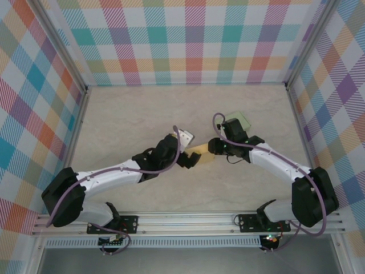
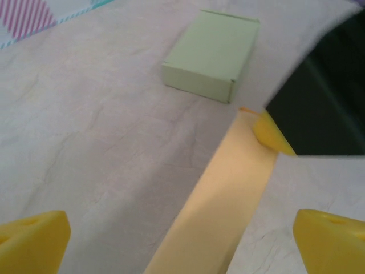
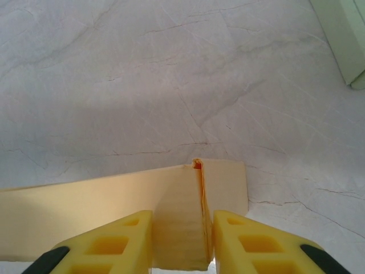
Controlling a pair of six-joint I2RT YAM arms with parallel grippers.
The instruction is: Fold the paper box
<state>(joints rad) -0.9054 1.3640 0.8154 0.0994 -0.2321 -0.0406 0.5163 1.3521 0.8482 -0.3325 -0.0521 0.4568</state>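
While the right gripper (image 3: 181,222) pinches the creased end flap of the tan paper box (image 3: 85,217) between narrow jaws, the left gripper (image 2: 182,242) hangs wide open astride the strip, mid-table between the arms. Best play, I'd say: hold that crease firm and close the left squarely on the panel. Beyond, a closed pale green box (image 1: 242,120) sits on the marbled beige table (image 1: 125,114), plaid walls (image 1: 194,40) behind.

Heads up: your right wrist view chops the green box (image 3: 342,34) off at the corner, and the paper box (image 2: 225,200) runs off the bottom of your left wrist view.
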